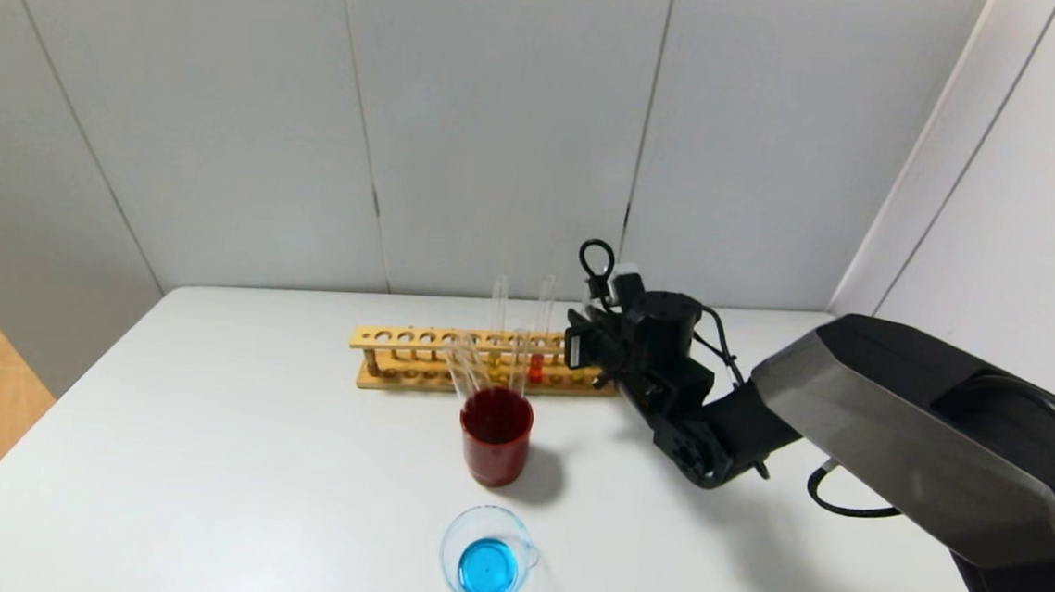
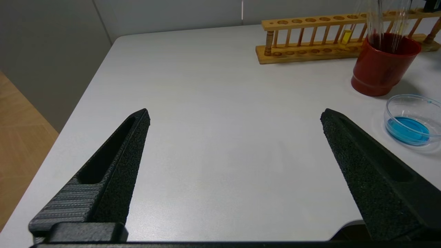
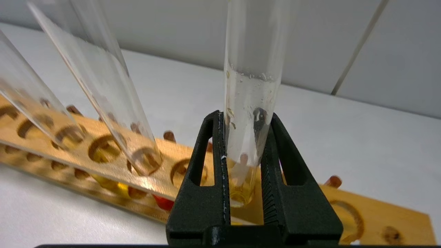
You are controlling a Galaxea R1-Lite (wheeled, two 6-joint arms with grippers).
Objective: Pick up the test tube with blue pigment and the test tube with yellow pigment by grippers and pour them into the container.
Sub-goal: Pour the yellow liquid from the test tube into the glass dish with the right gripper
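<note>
R gripper point(image 3: 243, 151) was closed on the test tube with yellow pigment point(image 3: 249, 103), jaws pinched tight on the glass w/ the tube standing upright between them, its yellow-filled tip below the fingers and still down in the wooden rack point(image 3: 348, 203). Grip sat low on the tube, just above the rack's top rail. Two more tubes leaned off to one side of the jaws, close but not touching them; the red-orange tube point(image 1: 535, 368) was the near neighbour.

My read on doing this step well: lift straight up along the tube axis till the tip clears the rail hole, no sideways pull, or the glass binds in the rack or drags it. Low grip means a long free top end, so I'd keep it slow and upright before swinging over. Glass looked slick, so slip in the pads is the risk.

Container point(image 1: 488, 553) sat well apart from the jaws, nearer me, past the dark red cup point(image 1: 495, 435), and already held blue liquid, so I judged the blue half done. Several emptied-looking tubes stood in that cup; couldn't tell which was the blue one.

L gripper point(image 2: 234, 137) was parked over bare table point(image 2: 220, 86), jaws wide apart, holding nothing.
</note>
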